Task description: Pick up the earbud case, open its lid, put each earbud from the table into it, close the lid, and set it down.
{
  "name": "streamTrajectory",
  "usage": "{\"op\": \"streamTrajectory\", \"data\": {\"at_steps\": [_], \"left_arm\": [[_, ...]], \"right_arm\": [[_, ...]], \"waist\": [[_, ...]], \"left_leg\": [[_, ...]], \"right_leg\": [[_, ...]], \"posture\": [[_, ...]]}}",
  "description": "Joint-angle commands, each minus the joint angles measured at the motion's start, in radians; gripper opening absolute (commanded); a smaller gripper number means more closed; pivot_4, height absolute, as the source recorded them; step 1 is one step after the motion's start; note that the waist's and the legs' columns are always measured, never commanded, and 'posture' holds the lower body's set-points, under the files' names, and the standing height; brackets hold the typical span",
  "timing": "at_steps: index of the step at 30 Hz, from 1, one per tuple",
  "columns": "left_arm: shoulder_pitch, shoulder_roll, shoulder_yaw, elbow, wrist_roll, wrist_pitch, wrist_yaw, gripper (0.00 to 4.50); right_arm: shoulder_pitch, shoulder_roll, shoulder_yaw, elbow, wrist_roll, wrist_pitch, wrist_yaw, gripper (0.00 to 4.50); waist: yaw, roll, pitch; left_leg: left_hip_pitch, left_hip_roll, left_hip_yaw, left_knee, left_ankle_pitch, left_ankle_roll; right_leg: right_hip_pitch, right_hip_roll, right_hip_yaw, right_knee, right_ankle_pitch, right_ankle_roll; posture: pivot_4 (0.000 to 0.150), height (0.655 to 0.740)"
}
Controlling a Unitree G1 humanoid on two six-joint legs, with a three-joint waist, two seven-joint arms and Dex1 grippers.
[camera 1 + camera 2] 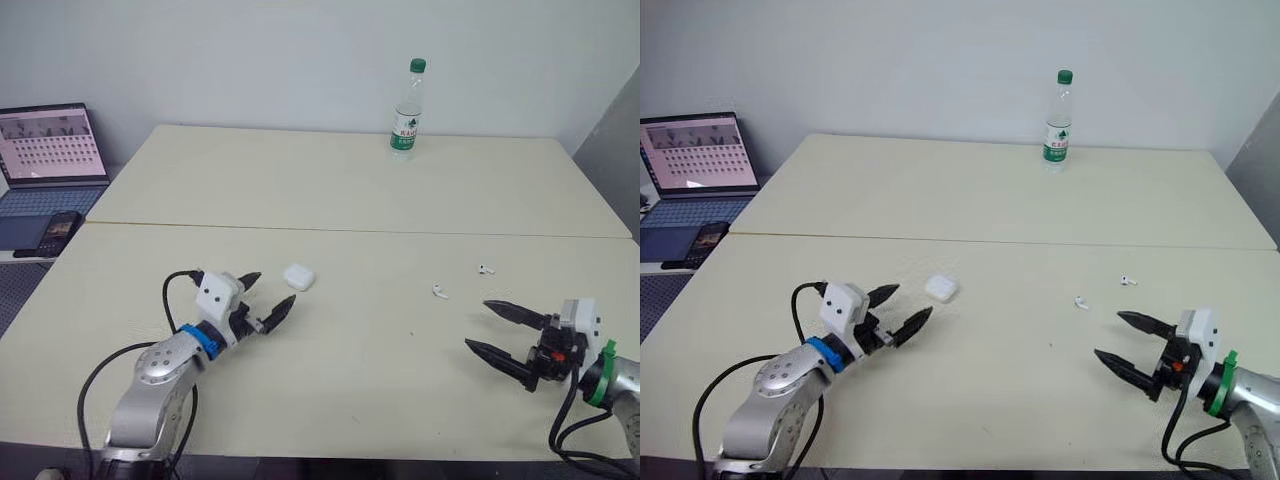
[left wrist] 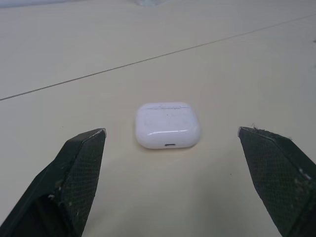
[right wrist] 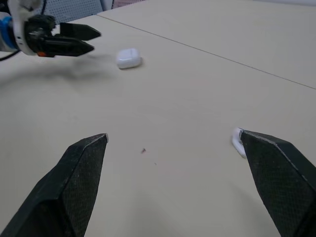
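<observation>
Just ahead of left gripper (image 1: 276, 286) | earbud case (image 1: 299, 277), untouched | gripper spread wide

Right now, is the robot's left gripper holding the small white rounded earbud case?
No, the small white rounded earbud case lies on the cream table just ahead of the open left gripper, untouched.

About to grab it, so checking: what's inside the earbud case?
The earbud case lies shut on the table, so its inside is hidden. Two earbuds lie outside it: the near earbud and the far earbud.
</observation>
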Motion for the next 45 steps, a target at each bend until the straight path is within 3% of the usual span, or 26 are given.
{"op": "streamTrajectory", "data": {"at_steps": [1, 8, 22, 28, 32, 38, 45], "left_arm": [[-0.041, -0.031, -0.028, 0.03, 0.033, -0.021, 0.031, 4.5], [-0.126, -0.102, -0.07, 0.124, 0.071, 0.003, 0.081, 4.5], [-0.155, -0.088, -0.107, 0.172, 0.138, 0.028, 0.094, 4.5], [-0.149, -0.096, -0.101, 0.158, 0.136, 0.045, 0.102, 2.78], [-0.157, -0.104, -0.083, 0.143, 0.109, 0.026, 0.094, 2.75], [-0.258, -0.132, -0.058, 0.166, 0.049, -0.083, 0.03, 2.75], [-0.44, -0.175, -0.129, 0.284, -0.002, -0.21, -0.175, 2.75]], "right_arm": [[-0.008, 0.008, 0.0, -0.121, 0.046, 0.034, -0.054, 4.47], [-0.018, 0.014, 0.018, -0.21, 0.065, 0.071, -0.117, 4.47], [-0.013, 0.0, -0.001, -0.195, 0.054, 0.052, -0.109, 4.47], [-0.006, 0.016, 0.014, -0.186, 0.034, 0.022, -0.114, 4.5], [-0.02, 0.045, 0.016, -0.181, 0.04, 0.029, -0.162, 4.5], [-0.154, 0.108, 0.023, -0.212, 0.099, 0.236, -0.436, 4.5], [-0.406, 0.082, -0.003, -0.228, 0.407, 0.612, -0.701, 4.5]], "waist": [[0.0, 0.0, 0.0], [0.001, -0.001, 0.0], [0.0, -0.001, 0.0], [0.0, -0.001, 0.0], [0.0, -0.001, 0.0], [0.001, -0.001, 0.0], [0.002, -0.001, 0.0]], "left_leg": [[0.0, 0.0, 0.0, 0.0, 0.0, 0.0], [0.0, -0.001, -0.001, 0.0, 0.0, 0.0], [0.0, 0.0, -0.001, 0.0, 0.0, 0.0], [0.0, 0.0, -0.001, 0.0, 0.0, 0.0], [0.0, 0.0, -0.001, 0.0, 0.0, 0.0], [-0.001, 0.0, -0.001, 0.001, 0.001, 0.0], [-0.002, -0.001, 0.0, 0.001, 0.001, 0.0]], "right_leg": [[0.0, 0.0, 0.0, 0.0, 0.0, 0.0], [0.0, 0.002, 0.0, 0.0, 0.0, 0.0], [0.0, 0.005, 0.0, 0.0, 0.0, 0.0], [0.0, 0.005, 0.0, 0.0, 0.0, 0.0], [0.0, 0.005, 0.0, 0.0, 0.0, 0.0], [0.0, 0.005, 0.0, 0.001, 0.001, 0.001], [-0.001, 0.005, 0.0, 0.0, 0.001, 0.001]], "posture": [[0.15, 0.7362], [0.15, 0.7362], [0.15, 0.7362], [0.15, 0.7362], [0.15, 0.7362], [0.15, 0.7362], [0.15, 0.7362]]}}
